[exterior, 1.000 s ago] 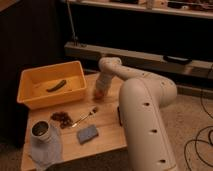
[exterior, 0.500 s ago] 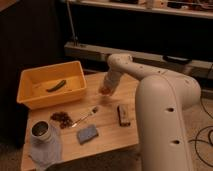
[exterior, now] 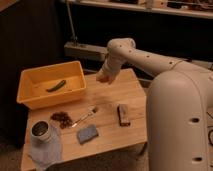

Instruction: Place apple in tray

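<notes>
My gripper (exterior: 103,77) hangs over the back middle of the wooden table, just right of the tray. It is shut on the apple (exterior: 104,79), a small orange-red fruit that shows at the gripper's tip, held above the tabletop. The tray (exterior: 30,97) is a large yellow bin at the table's back left. A dark green curved item (exterior: 56,85) lies inside it. The white arm reaches in from the right.
On the table (exterior: 112,135): a dark reddish-brown clump (exterior: 62,118), a small utensil (exterior: 85,116), a blue sponge (exterior: 87,133), a brown block (exterior: 123,114), and a metal cup (exterior: 41,129) on a pale cloth (exterior: 44,149). The robot's white body (exterior: 180,125) fills the right side.
The gripper has risen with the apple and drawn a little toward the back of the table. The robot's body has shifted to the right of the view.
</notes>
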`<state>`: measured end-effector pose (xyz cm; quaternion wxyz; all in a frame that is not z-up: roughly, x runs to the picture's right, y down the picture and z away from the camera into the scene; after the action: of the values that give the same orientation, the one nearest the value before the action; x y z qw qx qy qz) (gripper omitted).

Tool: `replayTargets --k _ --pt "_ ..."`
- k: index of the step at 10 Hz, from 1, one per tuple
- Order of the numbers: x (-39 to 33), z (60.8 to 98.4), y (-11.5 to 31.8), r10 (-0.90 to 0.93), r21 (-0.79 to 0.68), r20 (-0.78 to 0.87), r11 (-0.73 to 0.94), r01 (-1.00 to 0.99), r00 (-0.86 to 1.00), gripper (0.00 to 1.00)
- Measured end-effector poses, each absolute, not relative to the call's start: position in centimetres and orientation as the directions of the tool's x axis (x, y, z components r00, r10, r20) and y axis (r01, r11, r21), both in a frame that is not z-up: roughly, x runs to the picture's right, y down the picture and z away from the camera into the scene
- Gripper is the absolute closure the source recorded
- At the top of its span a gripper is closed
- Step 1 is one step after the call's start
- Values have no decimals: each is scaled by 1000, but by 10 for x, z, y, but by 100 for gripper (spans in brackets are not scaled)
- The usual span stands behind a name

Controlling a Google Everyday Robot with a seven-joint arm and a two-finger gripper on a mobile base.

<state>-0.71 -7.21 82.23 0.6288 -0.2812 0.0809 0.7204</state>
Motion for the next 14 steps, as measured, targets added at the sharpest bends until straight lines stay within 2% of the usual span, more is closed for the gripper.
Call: replayTargets --k 4,6,7,8,9,12,13,14 --pt "-72 796 -126 912 -363 -406 -105 -926 56 89" --pt "-102 790 -139 922 -413 -374 -64 -908 105 89" --pt "-125 784 -145 924 -458 -352 -32 -889 148 85" --pt "-150 772 -146 920 -520 -324 20 -854 219 68" --pt "-159 771 -144 911 -541 -325 42 -840 255 56" --pt "-178 780 -130 855 -605 -352 102 -790 380 28" --pt "-184 782 -130 822 -635 -362 128 -762 440 21" --pt "-192 782 -127 789 -664 -369 147 -733 492 20"
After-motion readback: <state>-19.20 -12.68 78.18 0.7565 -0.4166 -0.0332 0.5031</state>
